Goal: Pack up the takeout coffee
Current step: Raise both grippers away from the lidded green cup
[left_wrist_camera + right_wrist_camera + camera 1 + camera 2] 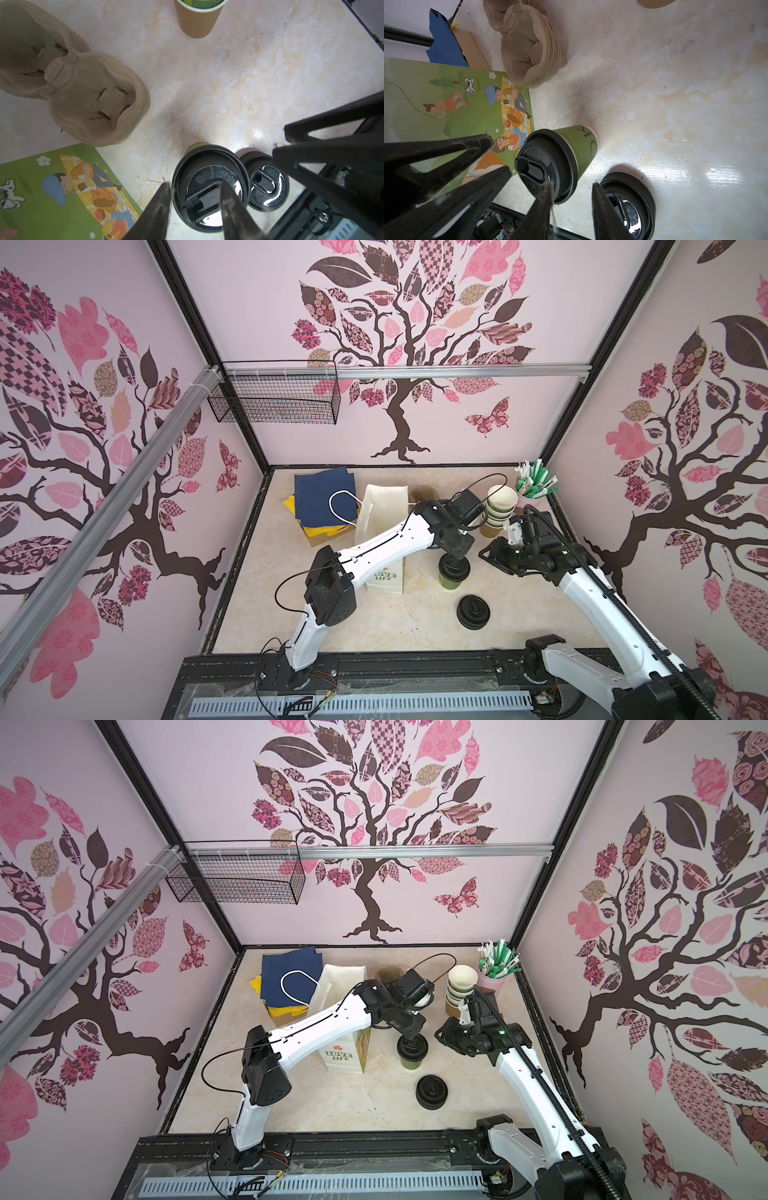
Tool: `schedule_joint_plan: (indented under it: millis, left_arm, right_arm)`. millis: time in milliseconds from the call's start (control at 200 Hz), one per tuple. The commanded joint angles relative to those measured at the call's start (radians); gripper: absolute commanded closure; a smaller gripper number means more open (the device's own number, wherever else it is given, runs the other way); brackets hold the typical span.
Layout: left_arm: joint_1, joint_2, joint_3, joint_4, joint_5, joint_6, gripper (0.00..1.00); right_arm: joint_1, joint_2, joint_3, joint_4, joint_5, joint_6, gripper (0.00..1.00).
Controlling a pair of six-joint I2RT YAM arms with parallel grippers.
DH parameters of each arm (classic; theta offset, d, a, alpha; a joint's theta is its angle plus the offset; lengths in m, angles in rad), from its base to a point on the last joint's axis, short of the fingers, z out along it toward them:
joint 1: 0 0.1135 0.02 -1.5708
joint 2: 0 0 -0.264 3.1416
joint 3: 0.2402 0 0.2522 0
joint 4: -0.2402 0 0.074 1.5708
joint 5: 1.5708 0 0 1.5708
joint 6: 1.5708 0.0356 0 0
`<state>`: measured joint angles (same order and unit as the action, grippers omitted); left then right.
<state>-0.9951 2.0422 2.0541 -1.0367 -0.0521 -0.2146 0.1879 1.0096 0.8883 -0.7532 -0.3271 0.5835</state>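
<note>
One takeout coffee (452, 578) (411, 1057), an olive-green cup with a black sip lid, stands upright just right of the white paper bag (384, 574) (338, 1054). My left gripper (455, 562) (195, 185) hovers over the lid (199, 193), open: one finger is over the lid's middle, the other just outside its rim. My right gripper (484, 553) (572, 187) is open and empty to the cup's right, apart from the cup (581, 145). The bag's green picture side (52, 187) (456, 99) faces the cup.
A stack of loose black lids (473, 611) (629, 195) lies in front of the cup. Nested lidless cups (500, 506) and a pink cup of straws (534, 485) stand at the back right. Pulp cup carriers (93, 99) and navy napkins (324, 497) lie at the back.
</note>
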Motion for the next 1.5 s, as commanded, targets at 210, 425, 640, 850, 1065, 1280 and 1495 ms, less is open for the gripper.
schedule_joint_plan:
  millis: [210,425,640,850,1065,1280,1495]
  left_arm:
    - [0.023,-0.426,-0.132,0.329,-0.04,-0.037,0.53]
    - [0.156,-0.654,-0.255,0.368,-0.13,-0.153,0.5]
    - [0.39,-0.82,-0.372,0.246,-0.219,-0.275,0.46]
    - [0.549,-0.95,-0.519,0.217,-0.197,-0.37,0.44]
    - [0.571,-1.005,-0.589,0.178,-0.184,-0.416,0.44]
    - [0.572,-1.03,-0.619,0.155,-0.187,-0.426,0.43]
    - [0.572,-1.027,-0.619,0.153,-0.186,-0.424,0.43]
  right_arm:
    - [0.002,0.057,0.284,-0.229,0.35,-0.089,0.59]
    - [-0.005,0.193,0.449,-0.268,0.495,-0.185,0.52]
    - [-0.12,0.347,0.597,-0.252,0.487,-0.258,0.44]
    - [-0.129,0.496,0.73,-0.189,0.487,-0.249,0.29]
    - [-0.128,0.635,0.821,-0.221,0.557,-0.235,0.33]
    - [-0.13,0.647,0.754,-0.188,0.566,-0.21,0.42]
    - [-0.132,0.659,0.711,-0.148,0.534,-0.184,0.53]
